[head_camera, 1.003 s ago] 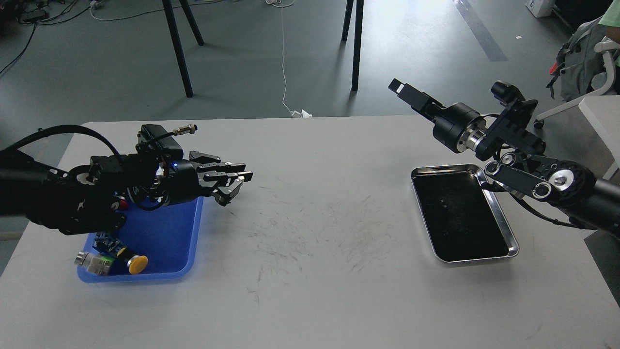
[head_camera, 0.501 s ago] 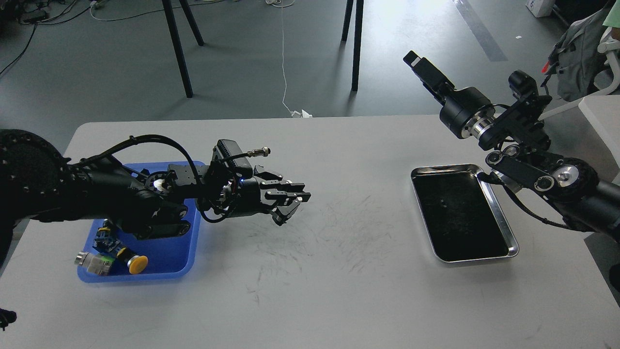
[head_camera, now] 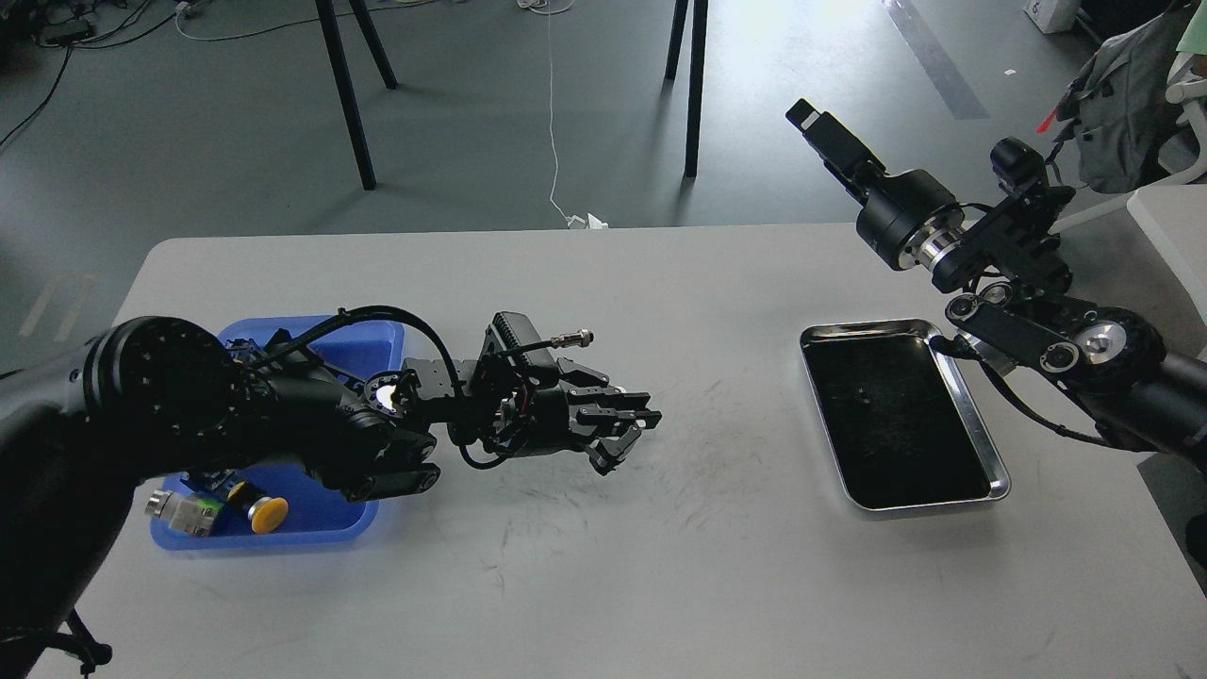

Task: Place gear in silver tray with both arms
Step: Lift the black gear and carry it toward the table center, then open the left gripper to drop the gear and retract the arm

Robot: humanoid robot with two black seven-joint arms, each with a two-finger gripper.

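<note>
My left gripper [head_camera: 630, 426] reaches over the middle-left of the white table [head_camera: 603, 585], fingers drawn together on a small dark part, apparently the gear [head_camera: 608, 455], which hangs just under the fingertips above the tabletop. The silver tray [head_camera: 877, 327], shiny rim and black inside, lies at the right with only specks in it, well right of the left gripper. My right gripper [head_camera: 809, 117] is raised high beyond the table's far edge, above and behind the tray, pointing up-left; its fingers cannot be told apart.
A blue plastic tray [head_camera: 321, 517] sits at the left, partly under my left arm, holding a yellow push button [head_camera: 268, 511] and other small parts. Black stand legs [head_camera: 344, 94] rise behind the table. A chair with a grey bag [head_camera: 1117, 113] is at far right.
My left arm has stretched rightward from the blue tray toward the table's middle, carrying the dark part. My right gripper rose up and right, then held still.
</note>
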